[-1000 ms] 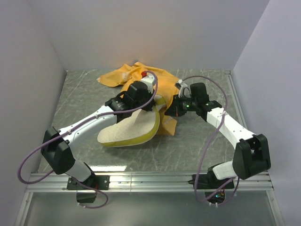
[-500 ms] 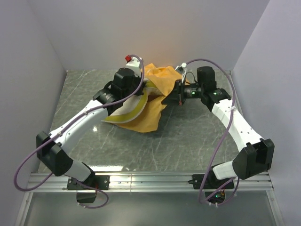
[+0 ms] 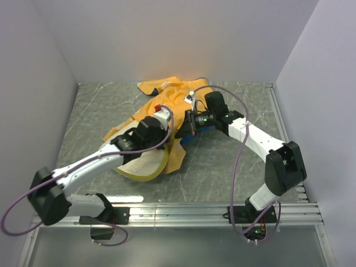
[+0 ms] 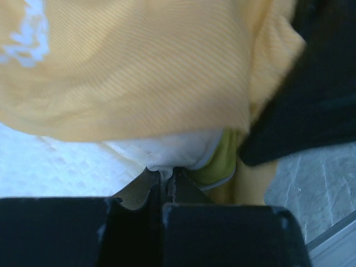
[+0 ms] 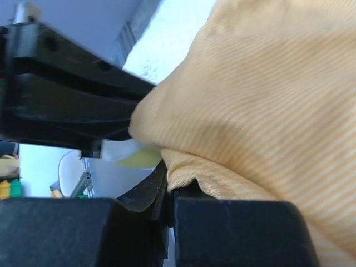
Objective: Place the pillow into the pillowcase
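The pillow (image 3: 146, 166), flat, cream and dot-quilted with a yellow-green edge band, lies partly under the pillowcase (image 3: 172, 95). We cannot tell how much of it is truly inside. We see the case's orange-yellow, finely ribbed side, rumpled, with a sliver of blue below the right gripper (image 5: 168, 192). The pillow's bare rounded end points back behind the left gripper (image 4: 167, 179), along its arm. That gripper's jaws are pressed together on the pillow's edge. The right gripper, just beside it, pinches the case's hem. Cloth and pillow lie on a grey marbled table (image 3: 239, 161).
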